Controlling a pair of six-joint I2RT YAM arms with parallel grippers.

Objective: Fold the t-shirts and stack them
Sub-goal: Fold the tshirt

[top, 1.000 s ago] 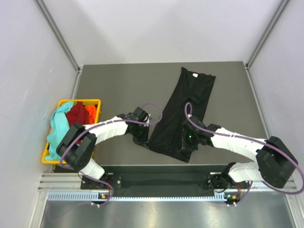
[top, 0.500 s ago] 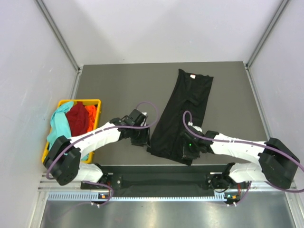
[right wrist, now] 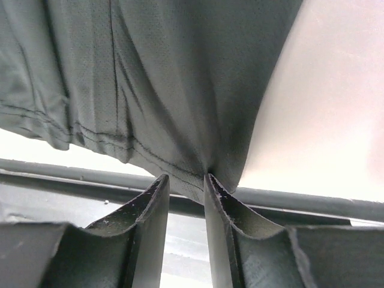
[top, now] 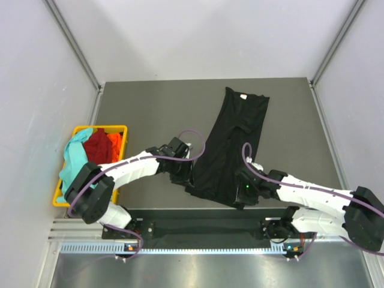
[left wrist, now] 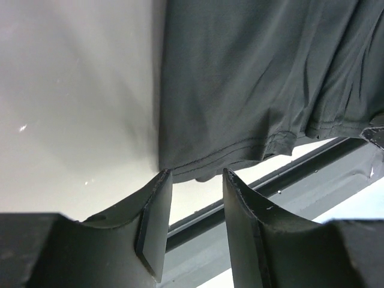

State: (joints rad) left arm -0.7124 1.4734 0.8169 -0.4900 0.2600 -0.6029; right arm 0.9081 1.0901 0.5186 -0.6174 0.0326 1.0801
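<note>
Hem of the black shirt point(top: 231, 144) is lying along the near edge of the counter point(top: 150, 114), right of centre. The rest of the shirt is stretching away in a long, narrow strip, slanting to the right, with its white neck label point(top: 245, 96) at the far end. The cloth is lying mostly flat, with lengthwise folds.

At the hem's left corner the left gripper point(top: 185, 175) is sitting low over the counter. In the left wrist view its fingers point(left wrist: 196, 174) are standing clearly apart; the shirt point(left wrist: 240, 90) is ending just ahead of their tips, and nothing is lying between them.

At the hem's right corner the right gripper point(top: 243, 193) is reaching in from the right. In the right wrist view its fingers point(right wrist: 185, 177) are showing only a narrow gap. The shirt point(right wrist: 168, 72) is puckering toward that gap, and a bit of hem is dipping between the tips. Whether they are pinching it, I cannot tell.

Well apart to the left, a yellow basket point(top: 99, 128) is sitting at the counter's edge, holding a teal shirt point(top: 75, 159) that is draping over its left rim, a red shirt point(top: 98, 147) and an orange shirt point(top: 116, 143), all crumpled.
</note>
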